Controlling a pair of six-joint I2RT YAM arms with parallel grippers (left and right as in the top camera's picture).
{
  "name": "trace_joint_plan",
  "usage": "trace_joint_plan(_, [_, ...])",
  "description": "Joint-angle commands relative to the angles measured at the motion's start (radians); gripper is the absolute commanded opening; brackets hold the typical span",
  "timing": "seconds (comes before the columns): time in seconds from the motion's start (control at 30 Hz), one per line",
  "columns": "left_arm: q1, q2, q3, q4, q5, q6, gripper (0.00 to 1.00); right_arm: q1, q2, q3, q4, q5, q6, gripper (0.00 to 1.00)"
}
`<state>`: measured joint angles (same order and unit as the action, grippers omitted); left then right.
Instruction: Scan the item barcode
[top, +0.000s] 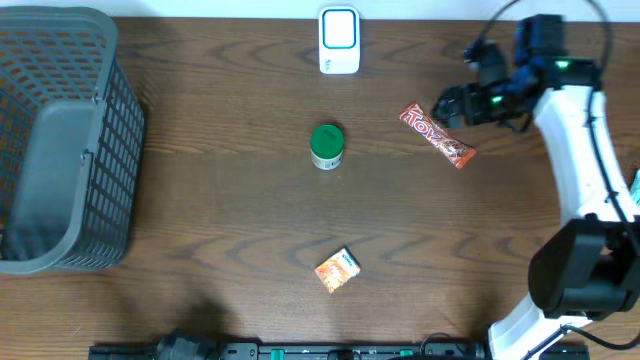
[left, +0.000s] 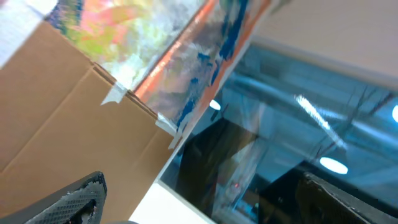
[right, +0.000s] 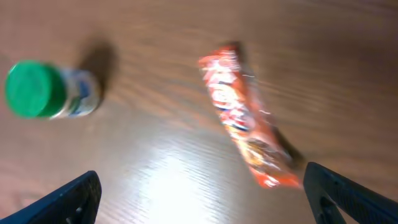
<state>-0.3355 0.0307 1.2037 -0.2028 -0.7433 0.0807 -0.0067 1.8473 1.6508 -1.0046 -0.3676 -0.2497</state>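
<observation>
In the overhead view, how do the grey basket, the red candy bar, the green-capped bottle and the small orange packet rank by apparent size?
1. grey basket, by far
2. red candy bar
3. green-capped bottle and small orange packet: they look alike, so not ranked

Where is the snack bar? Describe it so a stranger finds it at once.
Start at the white right arm. Beside its open gripper lies the snack bar. It alone is long, narrow and red-orange; the green-lidded jar is round, the orange packet short.
</observation>
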Motion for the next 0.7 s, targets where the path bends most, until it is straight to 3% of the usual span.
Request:
trace_joint_plan(0.0, [0.007,-0.024,-0.035,0.03,-0.016,0.0,0.98,0.054,0.027,-0.051,0.022,-0.008,-0.108,0.93])
trace_joint_plan(0.07, [0.007,-0.024,-0.046,0.03,-0.017,0.0,0.98,0.073,0.042,-0.066,0.04,0.003,-0.126,0.84])
trace_joint_plan(0.3, [0.007,-0.024,-0.076,0.056,-0.016,0.0,0.98,0.058,0.126,-0.069,0.099,0.04,-0.101,0.77])
trace_joint_plan(0.43, [0.007,-0.024,-0.076,0.056,-0.016,0.0,0.98,0.032,0.179,-0.069,0.071,0.129,-0.095,0.64])
trace_joint_plan(0.67, [0.007,-0.024,-0.076,0.055,-0.016,0.0,0.98,0.037,0.247,-0.069,0.011,0.318,-0.103,0.65])
